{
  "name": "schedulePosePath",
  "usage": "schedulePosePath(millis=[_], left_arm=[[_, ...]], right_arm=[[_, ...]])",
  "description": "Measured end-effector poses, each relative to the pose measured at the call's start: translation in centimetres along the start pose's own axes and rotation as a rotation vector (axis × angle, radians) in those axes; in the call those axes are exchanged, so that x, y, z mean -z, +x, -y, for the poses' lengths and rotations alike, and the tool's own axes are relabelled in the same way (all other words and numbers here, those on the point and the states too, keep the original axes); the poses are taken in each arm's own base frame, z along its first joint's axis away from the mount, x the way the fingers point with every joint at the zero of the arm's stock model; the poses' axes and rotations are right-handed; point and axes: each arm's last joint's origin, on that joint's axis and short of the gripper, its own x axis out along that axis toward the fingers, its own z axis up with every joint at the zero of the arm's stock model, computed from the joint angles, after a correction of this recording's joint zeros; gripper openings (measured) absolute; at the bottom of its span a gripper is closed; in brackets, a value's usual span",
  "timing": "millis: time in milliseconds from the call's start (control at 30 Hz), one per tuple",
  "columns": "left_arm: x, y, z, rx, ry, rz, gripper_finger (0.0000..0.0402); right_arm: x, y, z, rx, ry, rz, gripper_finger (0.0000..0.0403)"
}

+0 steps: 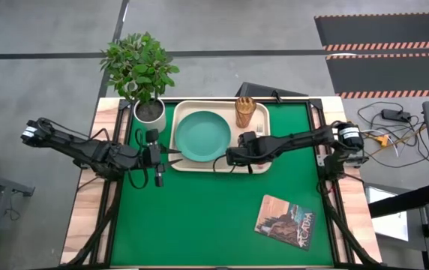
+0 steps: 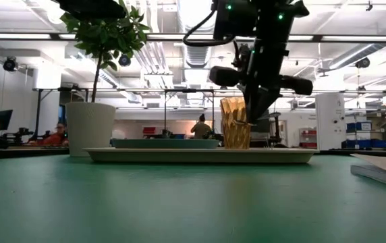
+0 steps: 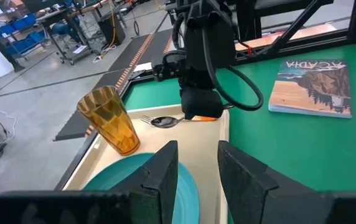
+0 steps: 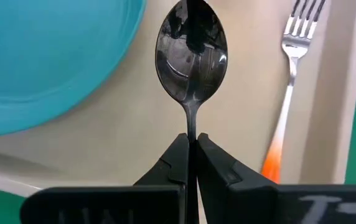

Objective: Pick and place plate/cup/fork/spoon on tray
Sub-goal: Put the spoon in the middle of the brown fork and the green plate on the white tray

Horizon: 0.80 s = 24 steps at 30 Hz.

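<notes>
The cream tray (image 1: 259,166) holds the teal plate (image 1: 202,135), the amber cup (image 1: 244,112) at its far right corner, and the orange-handled fork (image 4: 289,93) lying flat. My right gripper (image 4: 192,144) is over the tray's near right part, shut on the dark spoon (image 4: 192,53). It also shows in the left wrist view (image 3: 198,112), with the spoon's bowl (image 3: 164,121) beside the fork's tines. My left gripper (image 3: 196,165) is open and empty at the tray's left edge (image 1: 171,154). My right gripper pinches the spoon's thin handle (image 4: 192,127) between its two fingertips, just behind the bowl. The spoon points straight out ahead of the fingers, bowl facing up, over the tray between the plate and the fork. Whether the bowl rests on the tray I cannot tell.
A white plant pot (image 1: 150,111) with a leafy plant stands at the tray's far left corner. A brown-covered book (image 1: 285,221) lies on the green mat at the near right. The mat's near half is open green surface (image 1: 199,225).
</notes>
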Motion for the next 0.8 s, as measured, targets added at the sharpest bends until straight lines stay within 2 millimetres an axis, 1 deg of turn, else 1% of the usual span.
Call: schedulePosePath(millis=[167, 400, 600, 800], left_arm=[[0.0, 0.0, 0.0, 0.000, 0.000, -0.001, 0.0096], [0.0, 0.0, 0.0, 0.000, 0.001, 0.000, 0.0096], [0.0, 0.0, 0.0, 0.000, 0.001, -0.001, 0.0096], [0.0, 0.0, 0.0, 0.000, 0.001, -0.001, 0.0096]], right_arm=[[0.1, 0.9, 0.7, 0.035, 0.038, 0.041, 0.0009], [0.4, 2.2, 0.9, 0.000, 0.107, 0.083, 0.0009], [-0.2, 3.6, 1.9, 0.031, 0.155, 0.089, 0.0009], [-0.5, 5.3, 2.3, -0.040, 0.226, 0.110, 0.0009]])
